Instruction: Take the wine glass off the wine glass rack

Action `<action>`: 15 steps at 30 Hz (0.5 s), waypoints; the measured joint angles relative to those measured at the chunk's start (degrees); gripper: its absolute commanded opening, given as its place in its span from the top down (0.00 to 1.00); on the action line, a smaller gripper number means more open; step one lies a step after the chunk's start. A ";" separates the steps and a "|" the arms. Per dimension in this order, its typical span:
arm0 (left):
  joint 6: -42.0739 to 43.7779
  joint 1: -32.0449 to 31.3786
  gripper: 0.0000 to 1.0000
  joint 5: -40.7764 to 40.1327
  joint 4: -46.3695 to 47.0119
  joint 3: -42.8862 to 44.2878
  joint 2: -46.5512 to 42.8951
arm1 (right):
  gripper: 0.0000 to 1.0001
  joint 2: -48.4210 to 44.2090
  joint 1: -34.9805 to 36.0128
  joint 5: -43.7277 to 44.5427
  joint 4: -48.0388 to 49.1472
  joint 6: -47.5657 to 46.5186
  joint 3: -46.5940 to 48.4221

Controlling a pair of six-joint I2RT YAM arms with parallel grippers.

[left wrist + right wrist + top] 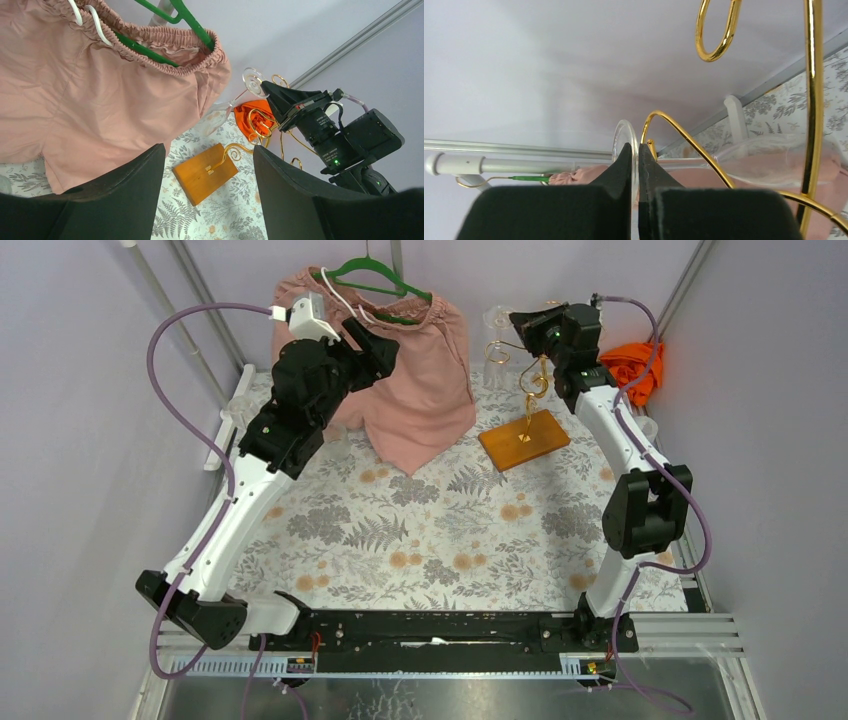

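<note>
The wine glass rack (523, 439) stands at the back right: gold wire arms (533, 383) on an orange-brown wooden base. The clear wine glass (497, 362) hangs upside down from one arm. My right gripper (520, 320) is up at the rack's top, shut on the rim of the glass's round foot (620, 136). The bowl (774, 155) lies to the right behind a gold wire (809, 100). In the left wrist view the foot (252, 81) shows at the right gripper's tip. My left gripper (385, 345) is open and empty, held high by the pink shorts, with the base (205, 172) far below it.
Pink shorts (410, 390) hang on a green hanger (375, 278) at the back middle, reaching the floral tablecloth (420, 530). An orange cloth (635, 365) lies at the back right corner. Purple walls close in both sides.
</note>
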 measured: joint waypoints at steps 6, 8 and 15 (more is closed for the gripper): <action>0.02 0.00 0.27 -0.20 -0.02 -0.31 0.00 | 1.00 0.00 -0.66 -1.70 1.49 3.34 -0.17; 0.02 0.00 0.27 -0.31 0.00 -0.44 -0.02 | 1.00 0.02 -0.81 -1.84 1.57 3.78 -0.17; 0.04 0.00 0.27 -0.39 0.00 -0.70 -0.02 | 1.00 0.59 -1.25 -1.75 1.51 3.96 0.70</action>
